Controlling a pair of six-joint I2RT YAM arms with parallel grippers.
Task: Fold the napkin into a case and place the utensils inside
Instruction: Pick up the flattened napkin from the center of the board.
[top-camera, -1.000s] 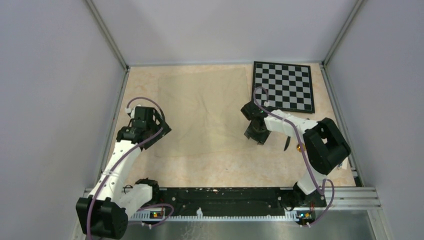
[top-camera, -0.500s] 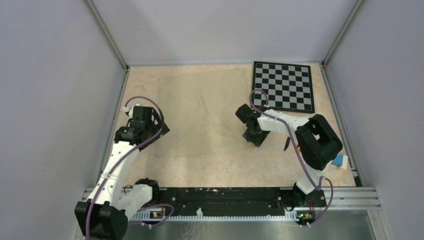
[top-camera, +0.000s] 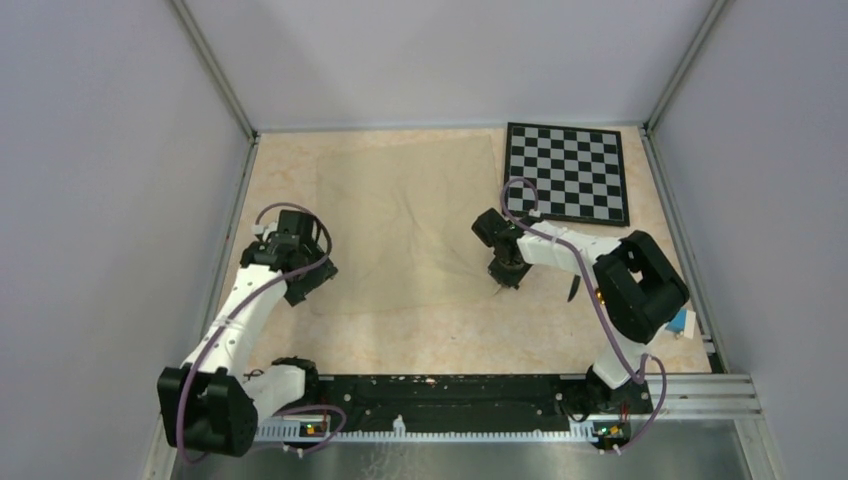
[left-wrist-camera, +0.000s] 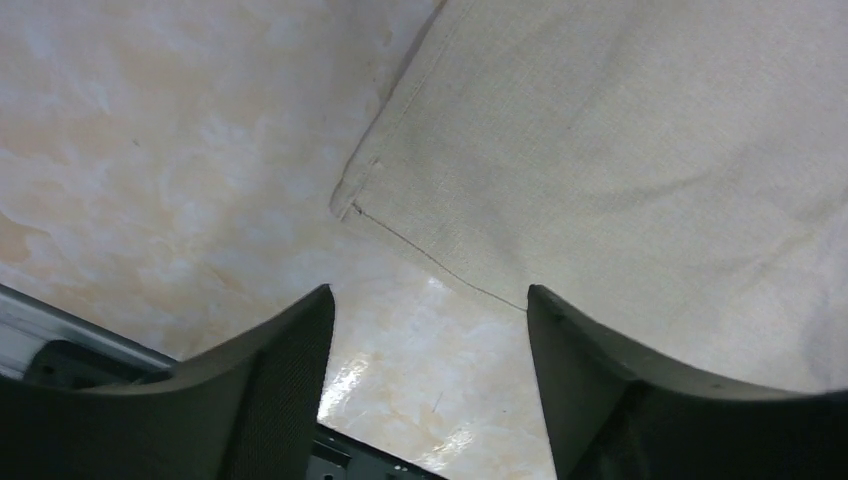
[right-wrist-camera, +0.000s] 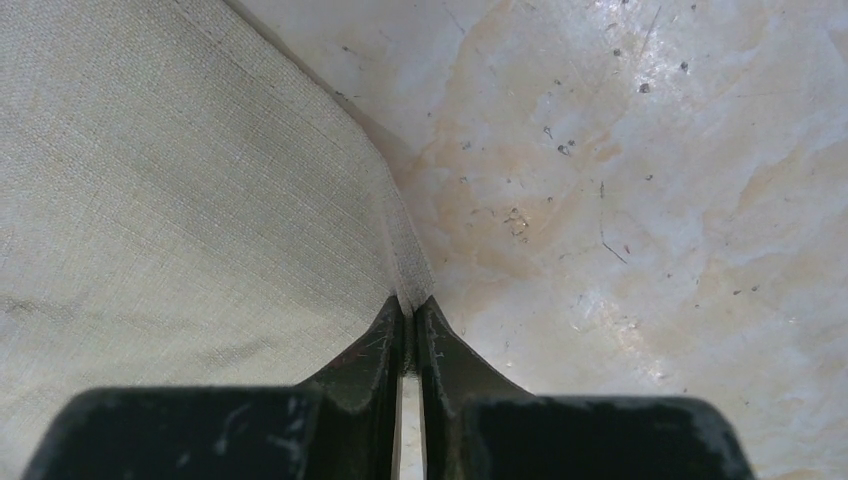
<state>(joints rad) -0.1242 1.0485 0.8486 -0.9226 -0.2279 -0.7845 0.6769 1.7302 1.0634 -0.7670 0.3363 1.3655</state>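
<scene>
The beige napkin lies spread flat on the table, and no case shape shows. My right gripper is at its near right corner. In the right wrist view the right gripper is shut on the hem of the napkin, which is pinched between the tips. My left gripper hangs open by the near left corner. The left wrist view has that corner of the napkin just ahead of the left gripper, with bare table between the fingers. Of the utensils, only a dark handle and a gold spot show beside the right arm.
A black-and-white checkered board lies at the far right, close to the napkin's right edge. A small blue block sits by the right rail. Metal rails border the table, and a black bar runs along the near edge.
The right gripper has closed on the napkin's near right corner after shifting slightly left. The left gripper has come nearer and lower, toward the near left corner, still open.
</scene>
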